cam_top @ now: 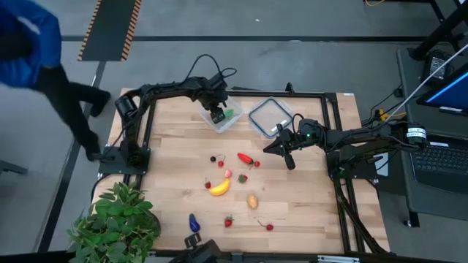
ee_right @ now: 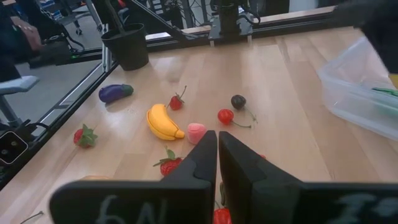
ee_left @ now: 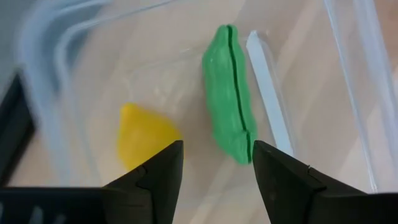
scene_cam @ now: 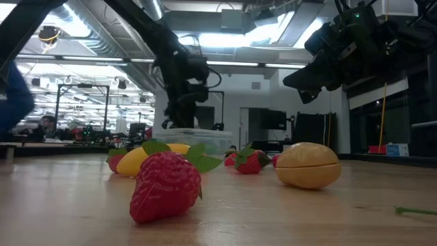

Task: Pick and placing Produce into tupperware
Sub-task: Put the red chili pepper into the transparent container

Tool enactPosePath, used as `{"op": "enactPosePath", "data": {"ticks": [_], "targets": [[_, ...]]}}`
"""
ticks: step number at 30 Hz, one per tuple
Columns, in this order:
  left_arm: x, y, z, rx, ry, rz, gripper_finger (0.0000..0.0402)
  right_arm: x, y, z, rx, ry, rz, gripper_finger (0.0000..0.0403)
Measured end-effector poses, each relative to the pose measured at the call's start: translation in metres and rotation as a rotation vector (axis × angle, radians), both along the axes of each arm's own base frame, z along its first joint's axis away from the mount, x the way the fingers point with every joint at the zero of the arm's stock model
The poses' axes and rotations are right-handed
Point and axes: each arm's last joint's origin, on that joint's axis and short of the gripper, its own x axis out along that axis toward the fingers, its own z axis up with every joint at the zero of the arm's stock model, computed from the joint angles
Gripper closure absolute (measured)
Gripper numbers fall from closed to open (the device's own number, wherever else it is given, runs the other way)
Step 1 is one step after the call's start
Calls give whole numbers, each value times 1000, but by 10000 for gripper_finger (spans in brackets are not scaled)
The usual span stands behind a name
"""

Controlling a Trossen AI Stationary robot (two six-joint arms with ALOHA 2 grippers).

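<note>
Wooden table [cam_top: 307,197], 1 tupperware [cam_top: 223,119], 2 pieces inside

A pale wooden surface [cam_top: 307,204] sits inside a black frame. A leafy green potted plant [cam_top: 117,223] stands at one corner, a flat square lid [cam_top: 269,115] with a white label lies near the opposite edge. A person in blue [cam_top: 29,44] stands beside it; what may be a laptop [cam_top: 446,95] sits off to the other side.

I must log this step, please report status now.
Left gripper open over the tub, green piece and yellow piece inside. Right gripper shut, empty, above table. Banana not yet picked. Nothing in the way.
</note>
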Motion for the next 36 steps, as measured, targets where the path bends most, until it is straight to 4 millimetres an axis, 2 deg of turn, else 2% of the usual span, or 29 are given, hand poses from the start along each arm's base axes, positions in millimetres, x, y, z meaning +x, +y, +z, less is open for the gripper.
{"op": "enactPosePath", "data": {"ticks": [3,8,12,16,21,27,32,36], "targets": [[-4,-3,14,25,-25,1,212,0,1,0,0,0,6,382],[-6,-15,51,109,-150,-20,212,1,7,0,0,-1,35,382],[-15,-40,73,182,-275,-62,216,2,13,0,-4,-4,60,381],[-40,-72,80,198,-339,-82,217,3,14,2,-7,-24,68,382],[-73,-115,72,215,-489,-102,217,3,14,4,-16,-48,68,382],[-107,-163,52,217,-728,-170,217,3,14,4,-11,-47,67,382],[-128,-192,36,198,-856,-258,217,4,14,7,-38,-79,72,382],[-139,-207,27,169,-940,-307,217,5,14,14,0,-143,62,382]]}}
